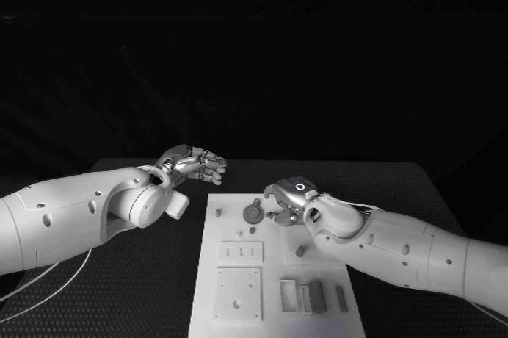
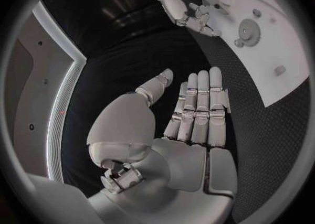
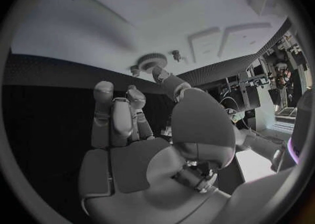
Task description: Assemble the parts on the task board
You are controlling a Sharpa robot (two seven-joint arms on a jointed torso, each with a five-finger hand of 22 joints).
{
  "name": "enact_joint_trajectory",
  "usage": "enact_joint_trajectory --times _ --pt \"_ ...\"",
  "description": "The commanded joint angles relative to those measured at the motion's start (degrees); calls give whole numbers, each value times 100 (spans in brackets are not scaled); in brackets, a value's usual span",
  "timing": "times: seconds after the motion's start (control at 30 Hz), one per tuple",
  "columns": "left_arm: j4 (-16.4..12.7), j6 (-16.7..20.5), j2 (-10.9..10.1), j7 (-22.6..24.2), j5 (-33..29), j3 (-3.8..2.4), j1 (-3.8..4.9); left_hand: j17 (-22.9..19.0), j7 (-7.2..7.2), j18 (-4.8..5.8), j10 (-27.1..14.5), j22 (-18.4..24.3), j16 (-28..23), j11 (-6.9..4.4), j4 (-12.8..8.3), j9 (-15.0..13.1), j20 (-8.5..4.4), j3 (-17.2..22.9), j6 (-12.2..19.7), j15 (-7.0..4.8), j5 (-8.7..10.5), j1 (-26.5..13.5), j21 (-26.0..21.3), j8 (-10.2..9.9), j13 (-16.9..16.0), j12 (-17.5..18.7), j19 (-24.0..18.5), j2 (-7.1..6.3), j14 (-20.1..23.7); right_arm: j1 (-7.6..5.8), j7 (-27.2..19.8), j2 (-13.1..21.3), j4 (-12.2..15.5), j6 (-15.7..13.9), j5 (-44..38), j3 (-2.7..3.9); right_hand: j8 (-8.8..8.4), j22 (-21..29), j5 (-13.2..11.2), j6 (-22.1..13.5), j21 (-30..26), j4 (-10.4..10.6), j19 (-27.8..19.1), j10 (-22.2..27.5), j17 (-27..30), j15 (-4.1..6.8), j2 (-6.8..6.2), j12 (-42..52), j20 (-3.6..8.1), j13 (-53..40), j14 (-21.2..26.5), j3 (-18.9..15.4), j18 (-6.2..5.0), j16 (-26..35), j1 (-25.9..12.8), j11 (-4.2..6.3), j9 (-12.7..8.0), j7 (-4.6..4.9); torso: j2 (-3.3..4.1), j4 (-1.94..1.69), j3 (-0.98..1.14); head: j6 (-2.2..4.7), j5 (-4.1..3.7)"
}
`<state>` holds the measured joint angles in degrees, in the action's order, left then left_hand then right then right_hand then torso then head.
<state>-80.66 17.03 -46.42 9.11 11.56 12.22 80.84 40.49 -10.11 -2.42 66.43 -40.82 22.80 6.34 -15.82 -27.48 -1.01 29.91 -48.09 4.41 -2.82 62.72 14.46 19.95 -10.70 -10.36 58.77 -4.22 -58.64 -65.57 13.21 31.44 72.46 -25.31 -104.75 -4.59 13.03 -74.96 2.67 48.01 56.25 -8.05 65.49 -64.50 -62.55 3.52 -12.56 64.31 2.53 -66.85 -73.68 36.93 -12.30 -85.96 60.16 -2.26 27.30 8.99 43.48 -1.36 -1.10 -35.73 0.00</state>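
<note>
The white task board (image 1: 273, 308) lies in the middle of the black table. A grey gear (image 1: 252, 213) sits near its far end, with a small peg (image 1: 219, 212) beside it and another peg (image 1: 301, 251) farther down. My right hand (image 1: 285, 203) hovers over the board's far end just right of the gear, fingers half bent and apart, nothing seen in them. In the right wrist view the right hand (image 3: 131, 124) points at the gear (image 3: 152, 61). My left hand (image 1: 197, 164) hangs over bare table beyond the board's far left corner. Its fingers (image 2: 197, 108) are partly bent and empty.
Two raised white plates (image 1: 240, 251) (image 1: 237, 294) with slots occupy the board's left half. Several grey bars (image 1: 316, 296) lie at its near right. The left wrist view shows the right hand (image 2: 184, 3) above the gear (image 2: 250, 29) and the board (image 2: 282, 51). Black table surrounds the board.
</note>
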Motion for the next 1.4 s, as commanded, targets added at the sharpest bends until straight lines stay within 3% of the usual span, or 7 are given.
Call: enact_joint_trajectory --times 0.03,0.17,0.23,0.43,0.63,1.03,1.4 --pt "-21 -58 -11 36 -8 -5 7 21 -27 -103 46 -13 -21 9 22 -4 -26 8 19 0 -10 23 -22 -19 -15 33 8 -29 -69 -104 -882 294 198 -340 734 48 42 -83 21 53 -15 -31 23 -12 18 -6 11 13 9 -4 1 15 -270 18 100 -35 8 9 -10 32 -2 30 5" --pt "4 -58 -19 51 -7 -3 7 42 -26 -107 75 -24 -18 -3 20 -6 -33 4 15 -9 -10 25 -17 -19 -28 25 23 -33 -93 -244 -1764 751 310 -36 1649 85 57 -89 22 64 -31 -136 -17 16 104 -13 74 6 -2 -3 74 -10 -270 43 175 -44 12 17 -23 67 7 54 3" --pt "37 -60 -11 59 -7 -1 6 45 -25 -107 75 -25 -20 -4 18 -6 -33 4 15 -10 -10 26 -17 -19 -29 26 23 -35 -94 -292 -2145 1052 347 115 2146 95 61 -96 22 57 -52 -260 -77 68 174 -24 125 -1 -29 -7 161 -49 -270 68 225 -55 11 27 -44 113 14 60 8" --pt "103 -81 41 72 -7 4 1 49 -24 -106 71 -26 -24 -3 16 -7 -33 3 13 -9 -10 28 -19 -19 -29 31 22 -37 -92 -320 -2347 1478 295 272 2392 99 67 -103 21 52 -71 -416 -141 135 260 -40 171 -5 -72 -14 278 -98 -270 89 252 -70 6 43 -91 205 44 82 36" --pt "139 -118 97 74 -7 7 -26 54 -24 -104 68 -28 -29 -1 17 -8 -32 3 13 -8 -10 26 -21 -20 -30 35 21 -33 -90 -303 -2463 1623 35 503 2388 93 70 -104 21 50 -78 -468 -166 158 288 -42 140 -6 -93 -15 321 -118 -270 96 246 -68 3 39 -124 252 81 73 58" --pt "168 -139 86 69 -7 8 -60 61 -25 -102 66 -30 -36 1 18 -8 -32 2 14 -7 -10 23 -24 -22 -33 40 19 -29 -88 -32 -2475 1760 -103 645 2182 68 71 -105 21 38 -88 -509 -199 190 333 -30 94 -11 -118 -15 386 -119 -270 107 247 -51 -2 19 -146 308 145 8 66" --pt "183 -159 122 70 -7 7 -78 68 -26 -101 66 -32 -41 2 18 -8 -32 1 16 -7 -10 21 -26 -24 -35 44 18 -27 -88 170 -2416 1400 -547 579 2028 10 44 -103 21 -33 -99 -512 -226 221 387 -6 42 -21 -142 -11 456 -125 -269 123 217 -27 -20 -5 -138 275 136 -60 70"
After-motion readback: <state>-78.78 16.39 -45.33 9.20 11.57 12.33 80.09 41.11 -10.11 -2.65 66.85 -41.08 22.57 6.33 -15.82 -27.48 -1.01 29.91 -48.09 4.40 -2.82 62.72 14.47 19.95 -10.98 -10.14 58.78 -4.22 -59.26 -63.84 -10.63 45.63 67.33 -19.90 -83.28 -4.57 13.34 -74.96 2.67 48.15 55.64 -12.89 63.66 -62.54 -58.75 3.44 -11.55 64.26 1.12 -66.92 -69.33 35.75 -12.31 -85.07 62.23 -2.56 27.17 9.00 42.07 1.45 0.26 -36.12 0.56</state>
